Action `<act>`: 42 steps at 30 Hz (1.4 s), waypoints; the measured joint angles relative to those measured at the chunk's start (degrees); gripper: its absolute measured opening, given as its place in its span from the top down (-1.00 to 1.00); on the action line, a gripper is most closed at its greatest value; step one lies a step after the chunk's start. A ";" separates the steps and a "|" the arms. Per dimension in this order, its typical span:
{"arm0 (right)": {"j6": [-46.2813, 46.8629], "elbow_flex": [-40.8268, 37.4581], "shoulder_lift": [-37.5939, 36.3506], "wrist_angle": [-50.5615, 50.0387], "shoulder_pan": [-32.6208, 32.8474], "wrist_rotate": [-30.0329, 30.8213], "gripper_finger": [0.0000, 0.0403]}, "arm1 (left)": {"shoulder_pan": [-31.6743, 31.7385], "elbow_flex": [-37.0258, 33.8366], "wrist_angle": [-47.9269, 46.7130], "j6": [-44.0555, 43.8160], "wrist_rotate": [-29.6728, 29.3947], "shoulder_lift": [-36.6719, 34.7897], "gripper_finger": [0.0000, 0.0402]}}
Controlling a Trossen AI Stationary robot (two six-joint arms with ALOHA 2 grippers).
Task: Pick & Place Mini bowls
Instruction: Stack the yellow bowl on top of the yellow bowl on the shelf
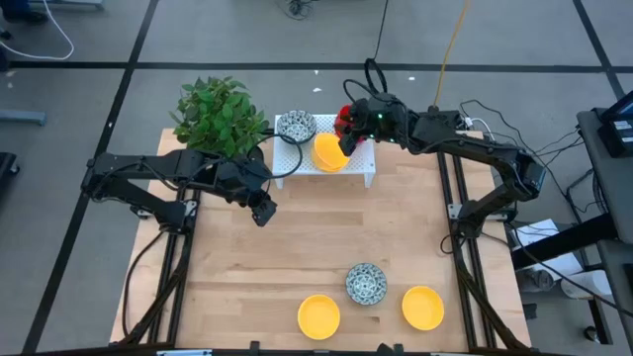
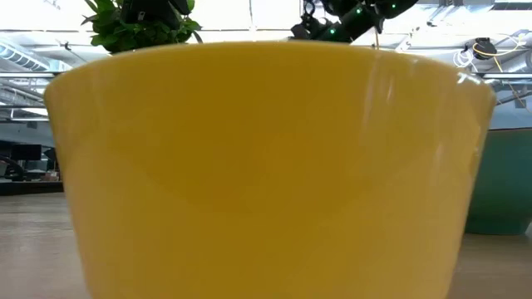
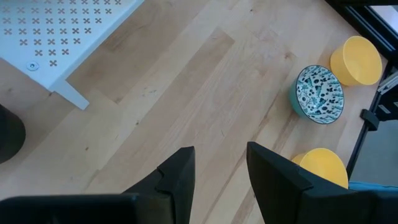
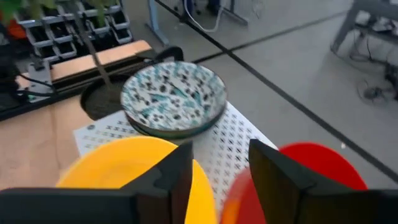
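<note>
A white perforated rack (image 1: 364,163) stands at the table's far edge. On it sit a speckled bowl (image 1: 296,126), a yellow bowl (image 1: 327,153) and a red bowl (image 1: 344,119). My right gripper (image 4: 219,177) is open and hangs over the rack, with the yellow bowl (image 4: 118,167) beside one finger and the red bowl (image 4: 317,167) beside the other. The speckled bowl (image 4: 173,96) lies ahead of it. Two more yellow bowls (image 1: 318,315) (image 1: 423,307) and a speckled one (image 1: 366,284) rest on the table near its front edge. My left gripper (image 1: 263,211) hovers open over bare wood. My right gripper has its open fingers (image 4: 168,180) just over the yellow bowl's rim (image 4: 200,186) and the red bowl's rim (image 4: 239,193). I cannot tell whether a finger touches either rim.
A leafy plant (image 1: 220,114) in a black pot stands left of the rack, close to the left arm. The low view is filled by the near yellow bowl (image 2: 266,166). Bare wood lies across the table's middle (image 1: 326,227).
</note>
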 joint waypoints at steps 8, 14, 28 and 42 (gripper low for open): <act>1.14 -0.07 -4.90 -5.81 3.76 0.04 0.18 | 0.00 -0.01 0.03 1.07 -1.42 0.78 0.27; 4.39 -0.04 -10.04 -23.98 11.19 0.02 0.20 | -0.99 -1.94 0.98 1.65 -1.16 1.69 0.27; 29.71 -1.64 -11.58 -52.19 35.94 -0.18 0.21 | -7.31 -6.34 12.17 11.07 4.51 8.40 0.27; 52.13 -3.00 -11.55 -56.20 54.44 -1.71 0.20 | -14.73 -6.29 16.36 16.59 4.93 20.73 0.26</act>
